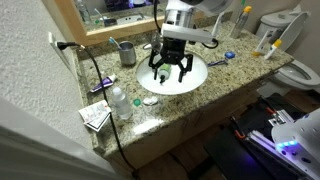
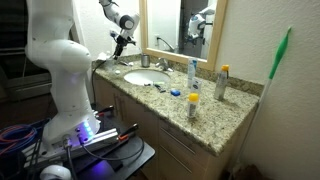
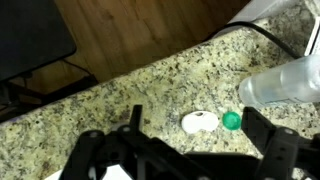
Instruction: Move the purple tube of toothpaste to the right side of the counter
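I am hovering my gripper [image 1: 172,74] over the counter by the sink, jaws standing apart, gripping nothing, purple tube of toothpaste [image 1: 100,88] lying on the counter [image 1: 170,115] beside the sink, near a clear bottle [image 1: 119,100]

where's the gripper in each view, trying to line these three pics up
In an exterior view: the gripper sits in mid-picture, jaws spread, seen against the white sink basin.
In an exterior view: the gripper is small, at upper left, above the counter left of the sink basin.
Wrist view: the gripper comes in along the bottom edge, jaws dark and wide apart.
Shared landmark: the speckled granite counter.
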